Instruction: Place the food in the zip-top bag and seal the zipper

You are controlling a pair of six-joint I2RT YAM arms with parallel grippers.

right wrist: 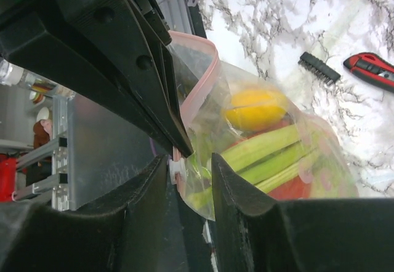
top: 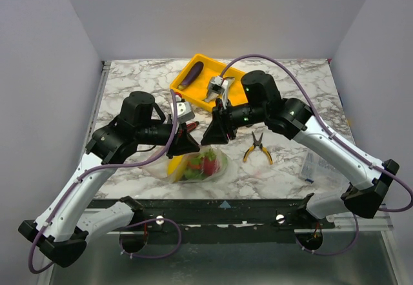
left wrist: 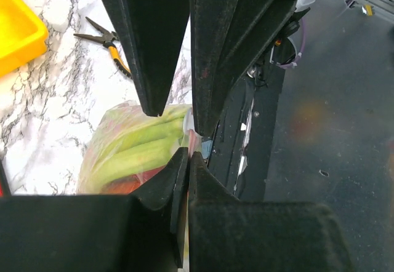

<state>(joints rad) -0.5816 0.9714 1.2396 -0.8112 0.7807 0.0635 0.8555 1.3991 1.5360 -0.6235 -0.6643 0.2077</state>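
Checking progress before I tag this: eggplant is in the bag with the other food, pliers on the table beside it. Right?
Not quite. The eggplant is not in the zip-top bag; it lies in the yellow tray, as the top external view shows. The pliers do lie on the table beside the bag.

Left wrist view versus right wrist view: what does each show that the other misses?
Only the left wrist view: the yellow-handled pliers and a corner of the yellow tray. Only the right wrist view: a black toothed strip, the yellow squash and the pink zipper. Both: the zip-top bag with the green leek inside, part of the red-and-black pocket knife, and the marble table.
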